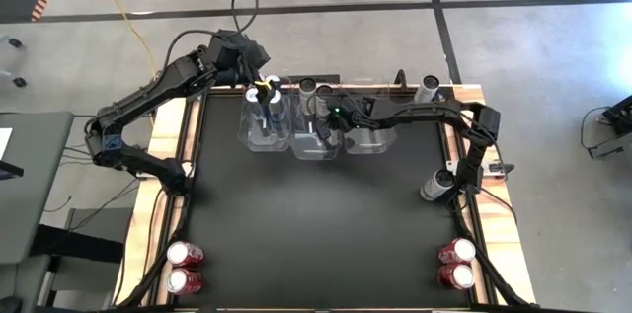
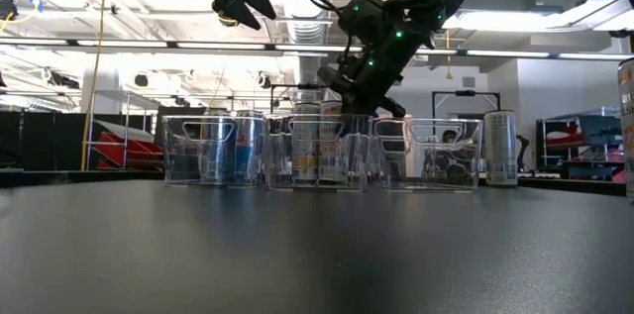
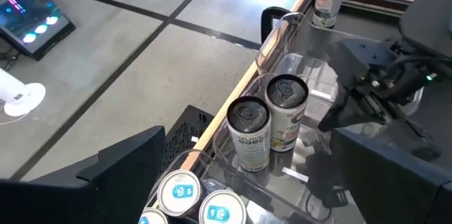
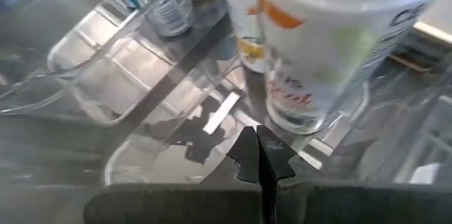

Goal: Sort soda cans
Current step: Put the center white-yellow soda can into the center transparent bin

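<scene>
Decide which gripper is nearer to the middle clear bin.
Right. The right gripper, shut and empty, hangs inside the middle bin beside its two cans. The left gripper hovers open above the neighbouring bin of blue cans.

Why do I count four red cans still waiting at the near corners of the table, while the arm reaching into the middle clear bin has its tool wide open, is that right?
The count holds: two red cans sit at one corner and two at the other. The mistake is the tool. The right tool over the middle bin is shut and empty, fingertips together, as the right wrist view shows.
</scene>
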